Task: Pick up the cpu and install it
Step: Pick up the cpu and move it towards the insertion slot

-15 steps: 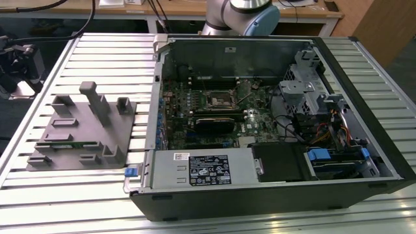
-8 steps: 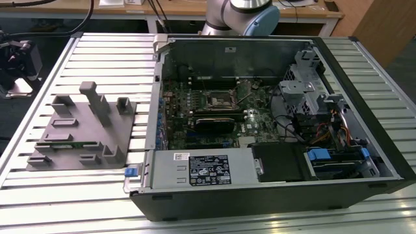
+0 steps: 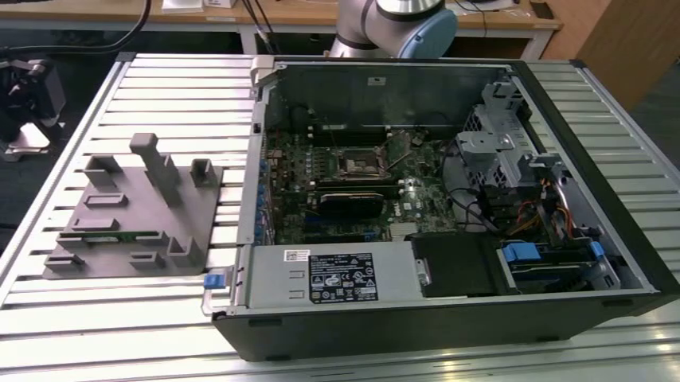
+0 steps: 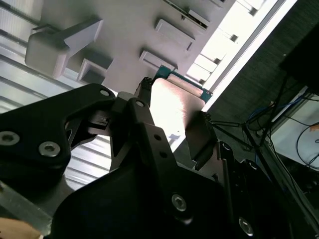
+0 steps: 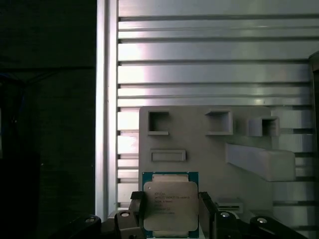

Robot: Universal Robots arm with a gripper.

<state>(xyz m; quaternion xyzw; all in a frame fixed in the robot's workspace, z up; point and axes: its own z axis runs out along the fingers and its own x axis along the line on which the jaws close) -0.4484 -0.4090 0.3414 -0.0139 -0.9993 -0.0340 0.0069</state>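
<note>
The cpu (image 5: 170, 204), a small square chip with a pale silvery top and a green edge, sits between the two black fingers (image 5: 136, 211) of my gripper (image 5: 171, 213), which is shut on its opposite sides. It hangs in the air above the grey plastic holder (image 5: 199, 144). In the second wrist view the cpu (image 4: 172, 104) glares bright between the fingers (image 4: 144, 119) of the gripper (image 4: 172, 117). In the exterior view the black socket frame (image 3: 356, 163) lies on the motherboard inside the open computer case (image 3: 595, 151).
The grey holder (image 3: 127, 215) lies on the slatted metal table (image 3: 159, 79) at the exterior view's left, with upright posts and a thin green memory stick (image 3: 117, 235). The arm's base (image 3: 393, 24) stands behind the case. Drive cages and cables crowd the case's right side.
</note>
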